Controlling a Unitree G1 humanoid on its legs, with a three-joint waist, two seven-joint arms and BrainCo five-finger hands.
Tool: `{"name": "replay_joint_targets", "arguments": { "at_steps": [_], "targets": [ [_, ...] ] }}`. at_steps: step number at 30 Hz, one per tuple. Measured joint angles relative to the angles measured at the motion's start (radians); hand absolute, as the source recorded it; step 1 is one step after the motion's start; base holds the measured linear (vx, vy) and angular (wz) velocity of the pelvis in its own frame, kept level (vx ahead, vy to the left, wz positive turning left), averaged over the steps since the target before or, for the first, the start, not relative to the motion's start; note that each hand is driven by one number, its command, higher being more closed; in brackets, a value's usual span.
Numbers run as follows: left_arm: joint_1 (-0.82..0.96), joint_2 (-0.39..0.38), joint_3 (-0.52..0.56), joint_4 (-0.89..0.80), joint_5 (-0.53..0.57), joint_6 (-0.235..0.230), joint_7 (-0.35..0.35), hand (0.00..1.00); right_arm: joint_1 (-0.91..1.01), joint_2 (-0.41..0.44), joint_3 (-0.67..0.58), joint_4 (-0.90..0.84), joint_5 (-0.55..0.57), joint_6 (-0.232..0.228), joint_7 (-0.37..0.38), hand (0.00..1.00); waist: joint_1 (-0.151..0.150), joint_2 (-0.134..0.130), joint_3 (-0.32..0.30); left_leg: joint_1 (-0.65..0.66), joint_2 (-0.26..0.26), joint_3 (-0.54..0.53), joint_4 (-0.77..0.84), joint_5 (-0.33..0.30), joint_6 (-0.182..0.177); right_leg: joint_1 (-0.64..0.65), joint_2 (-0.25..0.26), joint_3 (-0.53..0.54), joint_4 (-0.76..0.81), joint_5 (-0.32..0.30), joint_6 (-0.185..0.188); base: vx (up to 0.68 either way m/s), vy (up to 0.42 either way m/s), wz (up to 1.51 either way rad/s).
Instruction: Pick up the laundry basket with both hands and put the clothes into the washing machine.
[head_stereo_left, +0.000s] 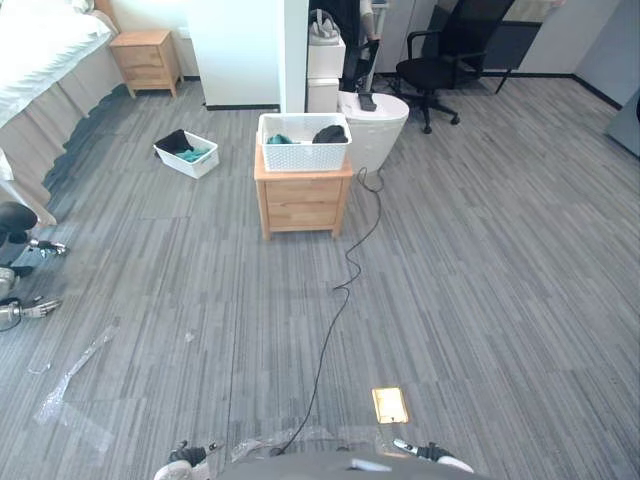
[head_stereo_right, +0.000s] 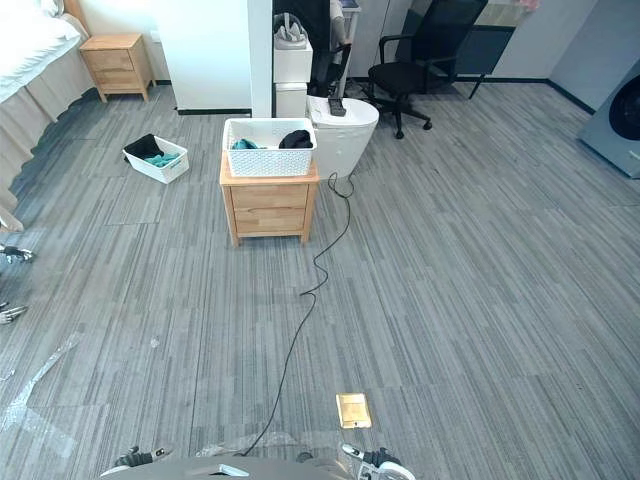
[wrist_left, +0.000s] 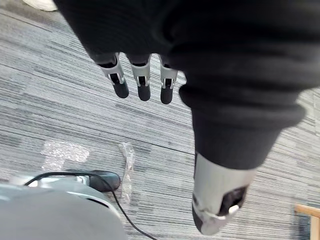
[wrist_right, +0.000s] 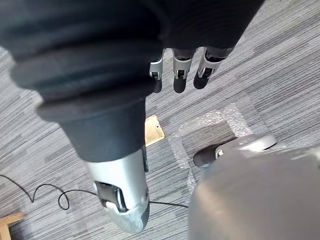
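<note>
The white laundry basket (head_stereo_left: 304, 141) stands on a low wooden nightstand (head_stereo_left: 302, 200) a few steps ahead, slightly to the left. Teal and dark clothes (head_stereo_left: 329, 133) lie in it. At the far right edge is part of the grey washing machine (head_stereo_right: 622, 112) with its dark round door. My left hand (wrist_left: 142, 82) hangs over the grey carpet with straight fingers and holds nothing. My right hand (wrist_right: 181, 75) hangs the same way, open and empty, above a brass floor plate (wrist_right: 152, 130). Both hands are far from the basket.
A smaller white basket (head_stereo_left: 187, 153) with clothes sits on the floor left of the nightstand. Behind the nightstand stand a white toilet (head_stereo_left: 378, 125) and a black office chair (head_stereo_left: 440, 55). A bed (head_stereo_left: 40, 60) lines the left side. Clear plastic scraps (head_stereo_left: 70, 378) lie on the carpet.
</note>
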Motion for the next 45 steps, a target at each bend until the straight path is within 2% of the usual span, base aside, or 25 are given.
{"name": "replay_joint_targets", "arguments": {
  "at_steps": [22, 31, 34, 35, 36, 37, 38, 39, 41, 42, 43, 45],
  "targets": [
    [0.004, 0.012, -0.042, 0.02, 0.018, 0.003, -0.012, 0.0, -0.015, -0.017, 0.022, 0.043, 0.001, -0.002, -0.001, 0.0, -0.001, 0.003, 0.011, -0.005, -0.002, -0.008, -0.001, 0.004, 0.007, 0.004, -0.003, -0.019, -0.028, 0.008, -0.004, 0.0, -0.026, 0.01],
    [-0.011, 0.022, -0.043, 0.019, 0.016, 0.003, -0.011, 0.0, -0.043, -0.02, 0.049, 0.042, -0.001, 0.0, -0.002, 0.0, 0.002, -0.003, 0.036, -0.047, -0.007, -0.004, -0.001, -0.004, 0.009, -0.036, -0.006, -0.016, -0.026, 0.005, 0.009, -0.01, -0.012, -0.01],
    [-0.018, 0.029, -0.048, 0.015, 0.016, 0.003, -0.013, 0.0, -0.048, -0.016, 0.046, 0.034, 0.0, 0.008, -0.004, 0.0, 0.002, -0.017, 0.06, -0.048, -0.021, 0.02, 0.0, -0.036, 0.029, -0.085, -0.035, -0.041, 0.101, -0.071, 0.056, 0.06, 0.017, 0.19],
    [-0.024, 0.028, -0.062, 0.015, 0.016, 0.003, -0.014, 0.0, -0.038, -0.014, 0.028, 0.027, 0.003, 0.006, -0.006, 0.0, -0.006, -0.006, 0.072, -0.033, -0.017, 0.026, -0.001, -0.05, 0.034, -0.145, -0.046, -0.067, 0.263, -0.108, 0.075, 0.1, 0.017, 0.28],
    [-0.031, 0.022, -0.061, 0.014, 0.016, 0.004, -0.014, 0.0, -0.045, -0.016, 0.021, 0.003, 0.002, 0.006, -0.005, 0.0, 0.002, 0.0, 0.087, -0.017, -0.01, 0.03, 0.001, -0.055, 0.042, -0.25, -0.057, -0.095, 0.493, -0.105, 0.07, 0.12, 0.029, 0.16],
    [-0.035, 0.021, -0.061, 0.01, 0.016, 0.005, -0.014, 0.0, -0.045, -0.016, 0.019, -0.015, 0.004, 0.003, -0.005, 0.0, 0.003, -0.003, 0.097, 0.006, -0.01, 0.03, 0.006, -0.061, 0.051, -0.306, -0.066, -0.105, 0.614, -0.095, 0.059, 0.15, 0.054, -0.01],
    [-0.034, 0.031, -0.059, 0.007, 0.016, 0.007, -0.013, 0.0, -0.043, 0.0, 0.019, -0.036, 0.005, -0.008, -0.005, 0.0, 0.0, -0.013, 0.121, 0.033, -0.011, 0.02, 0.017, -0.083, 0.057, -0.39, -0.083, -0.131, 0.789, -0.119, 0.047, 0.23, 0.056, 0.11],
    [-0.039, 0.039, -0.06, 0.006, 0.015, 0.008, -0.013, 0.0, -0.043, 0.007, 0.02, -0.047, 0.005, -0.007, -0.005, 0.0, -0.003, -0.026, 0.126, 0.04, -0.005, 0.008, 0.039, -0.109, 0.055, -0.434, -0.093, -0.16, 0.842, -0.139, 0.035, 0.3, 0.075, 0.15],
    [-0.053, 0.045, -0.062, 0.008, 0.013, 0.01, -0.013, 0.0, -0.043, 0.011, 0.014, -0.041, 0.006, -0.006, -0.006, 0.0, 0.0, -0.036, 0.131, 0.072, 0.006, 0.004, 0.053, -0.142, 0.038, -0.493, -0.094, -0.234, 0.761, -0.151, 0.022, 0.3, 0.081, 0.08],
    [-0.066, 0.046, -0.065, 0.009, 0.004, 0.013, -0.013, 0.0, -0.043, 0.01, 0.004, -0.035, 0.01, -0.006, -0.007, 0.0, -0.012, -0.033, 0.133, 0.089, 0.009, -0.011, 0.053, -0.166, 0.027, -0.518, -0.093, -0.27, 0.62, -0.139, 0.018, 0.39, 0.045, 0.32],
    [-0.091, 0.049, -0.074, 0.01, -0.003, 0.013, -0.013, 0.0, -0.051, 0.008, -0.001, -0.012, 0.012, -0.004, -0.007, 0.0, -0.028, -0.03, 0.137, 0.102, 0.008, -0.031, 0.048, -0.192, 0.017, -0.525, -0.092, -0.293, 0.418, -0.079, 0.024, 0.42, 0.018, 0.48],
    [-0.122, 0.046, -0.078, 0.012, -0.004, 0.012, -0.014, 0.0, -0.044, 0.012, -0.046, 0.037, 0.013, 0.012, -0.007, 0.0, -0.041, -0.029, 0.149, 0.144, -0.001, -0.065, 0.046, -0.237, -0.003, -0.523, -0.093, -0.305, 0.195, 0.015, 0.04, 0.53, -0.072, 0.62]
  ]
}}
